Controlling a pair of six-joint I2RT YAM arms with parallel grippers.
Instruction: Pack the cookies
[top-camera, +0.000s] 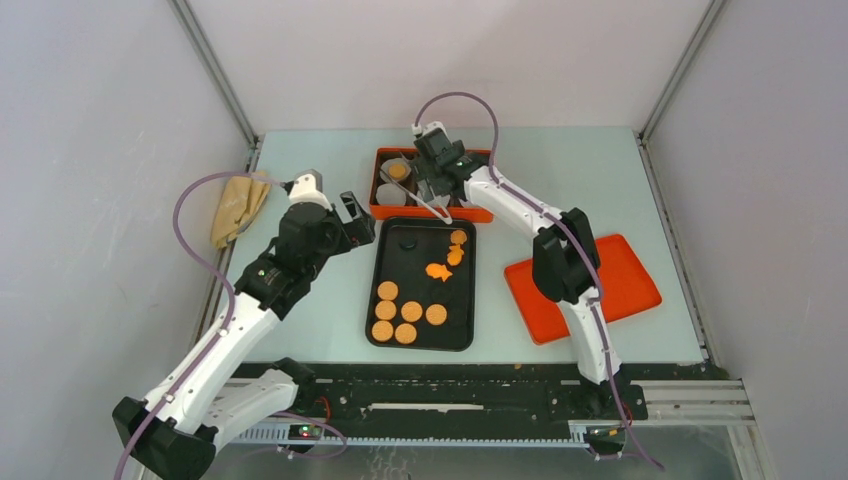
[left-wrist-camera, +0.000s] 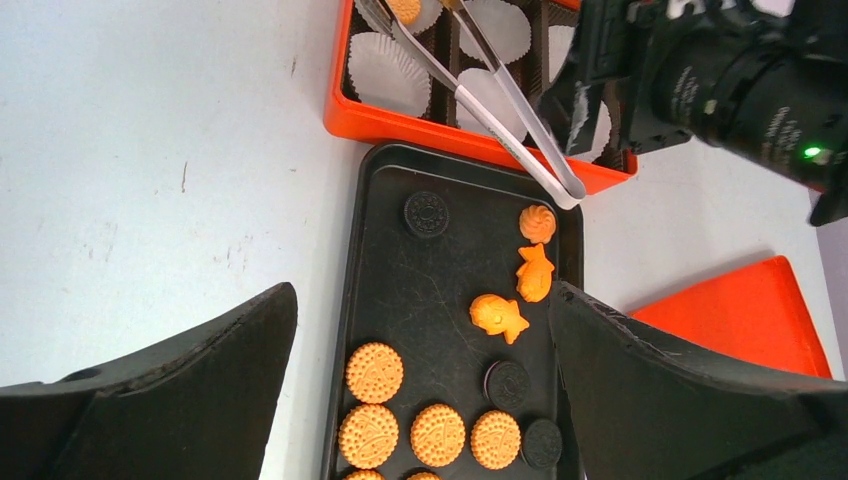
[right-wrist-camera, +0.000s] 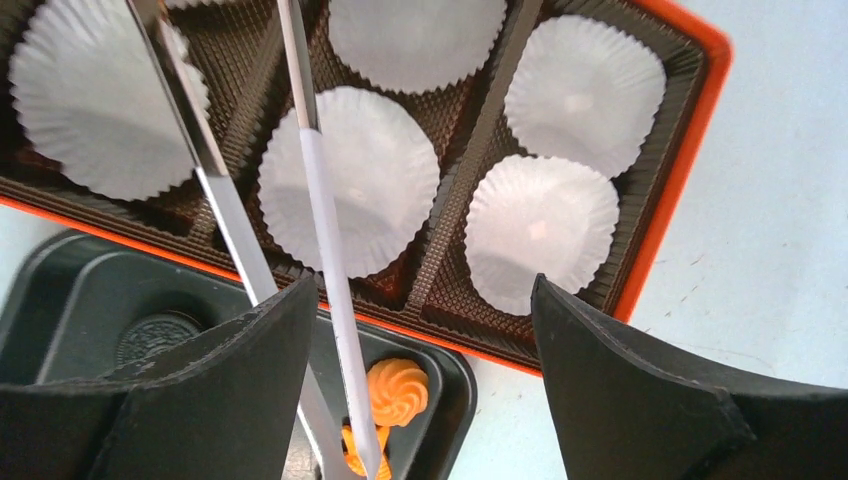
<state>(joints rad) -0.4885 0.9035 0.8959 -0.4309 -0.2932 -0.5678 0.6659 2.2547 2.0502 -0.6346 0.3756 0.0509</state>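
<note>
Several round orange cookies (top-camera: 410, 312) and a few dark ones (top-camera: 407, 242) lie on the black tray (top-camera: 420, 275); they also show in the left wrist view (left-wrist-camera: 375, 372), along with shaped orange cookies (left-wrist-camera: 498, 317). One orange cookie (top-camera: 399, 171) sits in a paper cup in the orange box (top-camera: 376, 185). Metal tongs (top-camera: 428, 203) lie slanted from the box to the tray. My right gripper (top-camera: 430, 185) hovers over the box's near edge, open (right-wrist-camera: 425, 290), with the tongs (right-wrist-camera: 320, 190) beside its left finger. My left gripper (top-camera: 358, 215) is open and empty beside the tray (left-wrist-camera: 422, 300).
White paper cups (right-wrist-camera: 350, 180) fill the box's brown compartments. An orange lid (top-camera: 620, 275) lies right of the tray. A tan cloth (top-camera: 235, 205) lies at the far left by the wall. Enclosure walls stand on both sides.
</note>
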